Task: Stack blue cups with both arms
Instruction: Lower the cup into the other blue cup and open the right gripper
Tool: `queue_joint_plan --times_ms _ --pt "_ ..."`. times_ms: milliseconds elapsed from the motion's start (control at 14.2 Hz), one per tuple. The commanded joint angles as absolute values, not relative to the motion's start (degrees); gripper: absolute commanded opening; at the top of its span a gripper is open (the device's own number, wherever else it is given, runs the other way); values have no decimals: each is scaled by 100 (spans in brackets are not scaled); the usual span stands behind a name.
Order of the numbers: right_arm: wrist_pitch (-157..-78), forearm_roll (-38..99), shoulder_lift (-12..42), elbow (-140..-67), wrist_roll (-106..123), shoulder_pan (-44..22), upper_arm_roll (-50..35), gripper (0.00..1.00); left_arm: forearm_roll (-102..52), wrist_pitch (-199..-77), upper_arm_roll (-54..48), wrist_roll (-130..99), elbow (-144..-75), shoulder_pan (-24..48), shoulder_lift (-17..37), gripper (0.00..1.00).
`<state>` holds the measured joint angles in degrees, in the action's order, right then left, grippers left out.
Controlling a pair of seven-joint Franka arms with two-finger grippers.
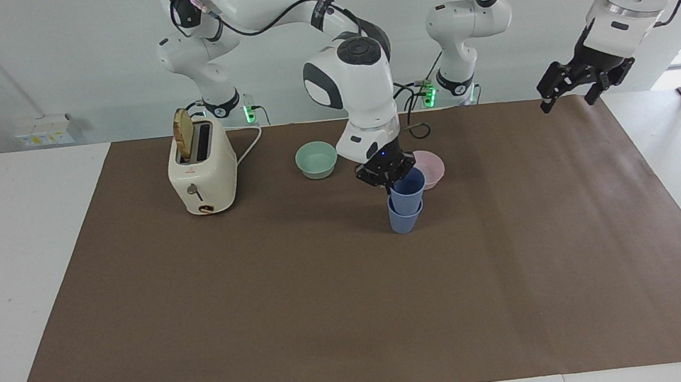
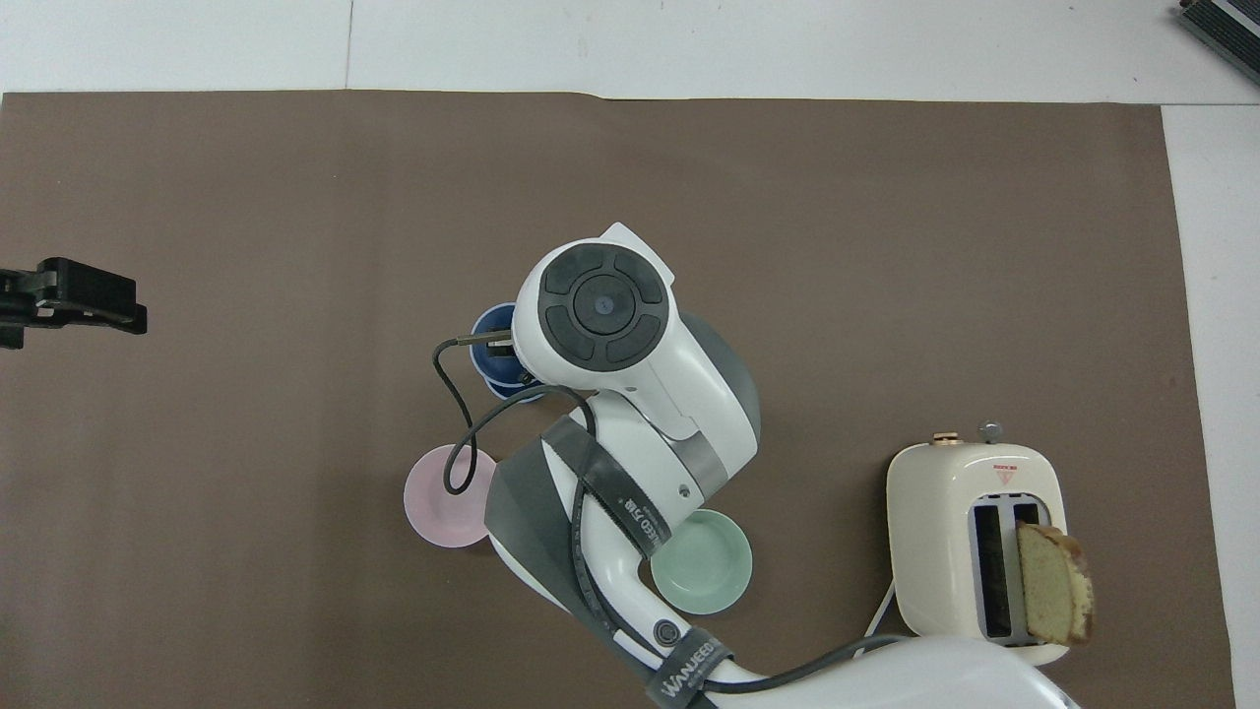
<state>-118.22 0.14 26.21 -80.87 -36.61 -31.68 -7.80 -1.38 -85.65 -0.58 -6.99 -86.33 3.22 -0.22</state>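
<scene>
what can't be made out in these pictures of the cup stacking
- Overhead view: the right gripper is hidden under the arm's own white wrist; the two small matte blue plastic cups show only as a sliver.
- Facing view: how far, if at all, the upper blue cup reaches into the lower blue cup, hidden by its wall.
- Overhead view: the left gripper is cut by the edge.

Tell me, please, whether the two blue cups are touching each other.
Touching: in the facing view the upper blue cup, gripped at its rim by the right gripper, is at the mouth of the lower blue cup.
</scene>
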Motion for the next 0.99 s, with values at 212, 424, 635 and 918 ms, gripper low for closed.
queue_joint_plan --times_ms 212,424,635,918 --pt "-12094 -106 2733 -7998 -3876 -3173 -817 0 -79 -8490 -97 -642 -8631 281 -88 100" --pt "-12059 -123 2725 -8059 -3858 -3173 -817 0 -79 -8482 -97 -642 -8631 281 -88 100" --pt "-11971 -123 2707 -8051 -3867 -3173 -817 0 -79 -8481 -97 -642 -8631 281 -88 100" --pt "-11962 -114 2672 -8244 -3867 -3155 -817 0 -79 -8482 -97 -642 -8631 281 -88 100"
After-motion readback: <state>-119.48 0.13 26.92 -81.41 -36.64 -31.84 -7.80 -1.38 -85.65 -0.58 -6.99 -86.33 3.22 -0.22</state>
